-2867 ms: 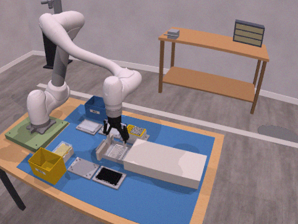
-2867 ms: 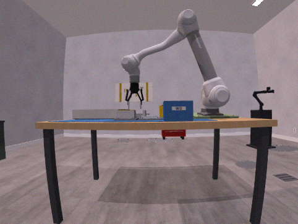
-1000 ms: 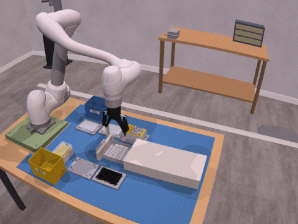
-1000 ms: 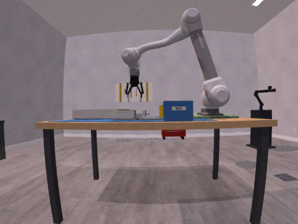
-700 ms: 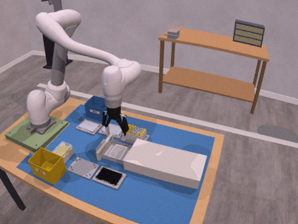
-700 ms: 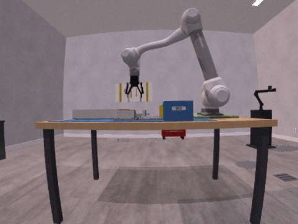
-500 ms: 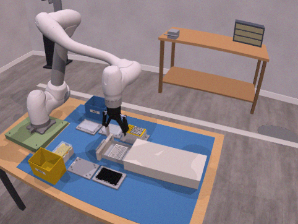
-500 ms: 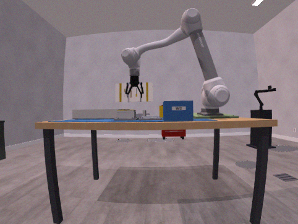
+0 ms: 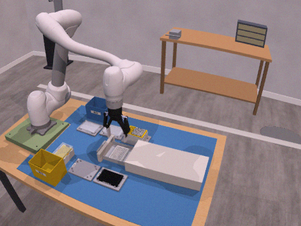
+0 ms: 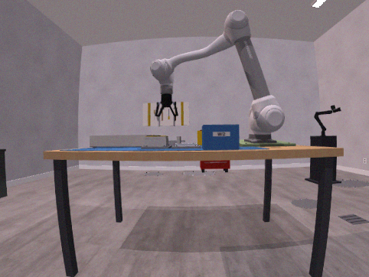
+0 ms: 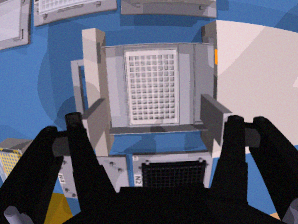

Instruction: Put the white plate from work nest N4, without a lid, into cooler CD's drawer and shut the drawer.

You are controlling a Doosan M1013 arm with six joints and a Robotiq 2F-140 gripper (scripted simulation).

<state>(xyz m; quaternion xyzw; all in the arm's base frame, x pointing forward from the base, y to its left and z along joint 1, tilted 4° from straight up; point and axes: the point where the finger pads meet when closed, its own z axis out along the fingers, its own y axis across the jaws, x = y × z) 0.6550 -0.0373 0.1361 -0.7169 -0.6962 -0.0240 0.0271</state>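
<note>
The white plate (image 9: 119,153) lies flat, right way up, in the open drawer (image 9: 112,150) of the cooler CD (image 9: 167,163), with its long side across the drawer. In the wrist view the plate (image 11: 152,87) sits inside the drawer's walls, in the place nearer the bar handle. The bar handle (image 9: 103,149) stands at the drawer's end toward the arm's base. A small amber spot (image 11: 216,56) shows at the housing's front. My gripper (image 9: 116,129) is open and empty, well above the drawer, as the side view (image 10: 166,114) and the wrist view (image 11: 153,123) show.
Behind the drawer stand two grey nests with white tops (image 9: 90,127) (image 9: 113,132) and a yellow plate (image 9: 138,132). In front lie an empty nest (image 9: 84,170) and a black plate (image 9: 110,178). A blue bin (image 9: 97,106), a yellow bin (image 9: 47,166) and the tip box (image 9: 64,151) stand to the left.
</note>
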